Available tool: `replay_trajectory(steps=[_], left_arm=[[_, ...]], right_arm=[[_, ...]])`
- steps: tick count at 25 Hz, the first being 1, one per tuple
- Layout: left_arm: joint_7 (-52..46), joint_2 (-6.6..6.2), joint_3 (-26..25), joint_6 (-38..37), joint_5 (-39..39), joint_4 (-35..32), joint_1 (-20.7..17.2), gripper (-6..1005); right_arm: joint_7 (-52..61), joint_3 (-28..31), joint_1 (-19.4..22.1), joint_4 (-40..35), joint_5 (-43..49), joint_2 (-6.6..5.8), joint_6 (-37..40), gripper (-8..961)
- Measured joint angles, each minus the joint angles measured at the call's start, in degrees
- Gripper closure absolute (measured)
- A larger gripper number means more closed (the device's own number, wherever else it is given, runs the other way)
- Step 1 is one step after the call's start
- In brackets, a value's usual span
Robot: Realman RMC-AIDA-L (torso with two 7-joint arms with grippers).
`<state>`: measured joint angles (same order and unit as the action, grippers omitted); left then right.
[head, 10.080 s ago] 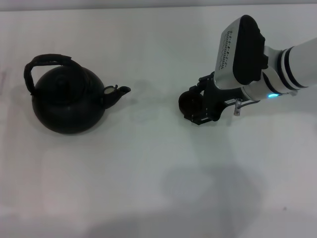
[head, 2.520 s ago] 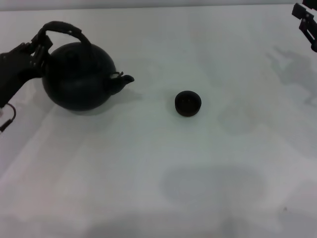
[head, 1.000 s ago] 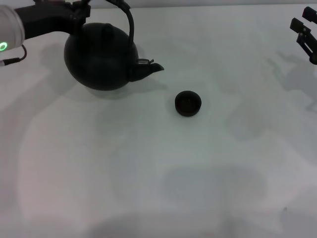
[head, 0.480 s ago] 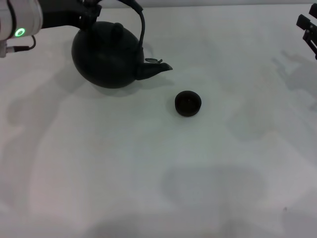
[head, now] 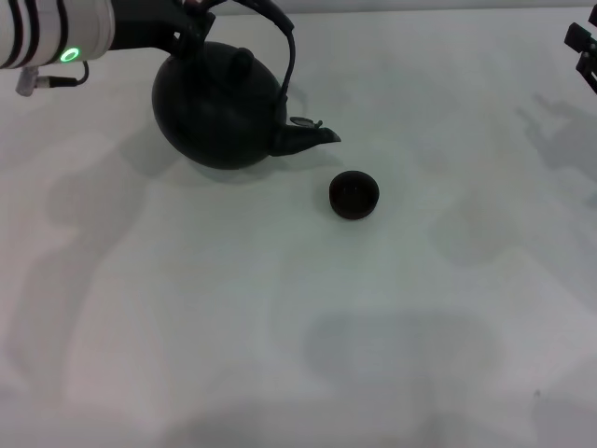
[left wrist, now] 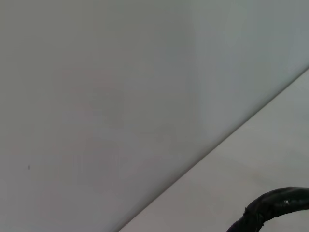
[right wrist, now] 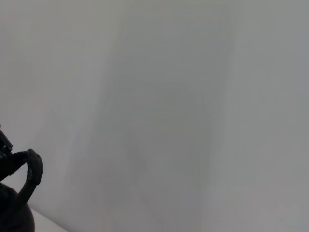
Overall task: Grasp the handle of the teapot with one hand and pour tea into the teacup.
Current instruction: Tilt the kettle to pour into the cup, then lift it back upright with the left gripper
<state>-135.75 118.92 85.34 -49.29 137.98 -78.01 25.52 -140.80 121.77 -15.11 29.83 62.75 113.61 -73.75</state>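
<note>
Teapot (head: 219, 112), teacup (head: 354, 195) black; handle (head: 280, 37) perhaps brownish.

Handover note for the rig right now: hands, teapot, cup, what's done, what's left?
Left hand: shut on the handle, carrying the teapot at the table's far left.
Right hand: parked at the far right edge, idle.
Spout points toward the teacup but stops short of it. The teacup stands alone mid-table.
Done: handle grasped, teapot brought near the teacup.
Left: bring the spout over the teacup, tilt, pour.
</note>
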Motion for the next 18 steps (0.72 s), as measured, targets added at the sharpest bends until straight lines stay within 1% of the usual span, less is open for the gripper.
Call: replay_trajectory(steps=[7, 11, 18], left_arm=[[-2.7, -0.03, 2.0, -3.0, 4.3, -3.2, 0.3, 862], [-3.4, 0.01, 2.2, -5.1, 6.2, -4.8, 0.3, 864], [-4.0, 0.01, 2.7, -6.3, 8.1, -5.6, 0.6, 866]], right_arm=[[0.1, 1.2, 0.0, 0.0, 0.0, -0.06, 0.0, 636], [0.1, 1.5, 0.0, 0.0, 0.0, -0.06, -0.1, 636], [0.0, 1.6, 0.0, 0.0, 0.0, -0.06, 0.2, 635]])
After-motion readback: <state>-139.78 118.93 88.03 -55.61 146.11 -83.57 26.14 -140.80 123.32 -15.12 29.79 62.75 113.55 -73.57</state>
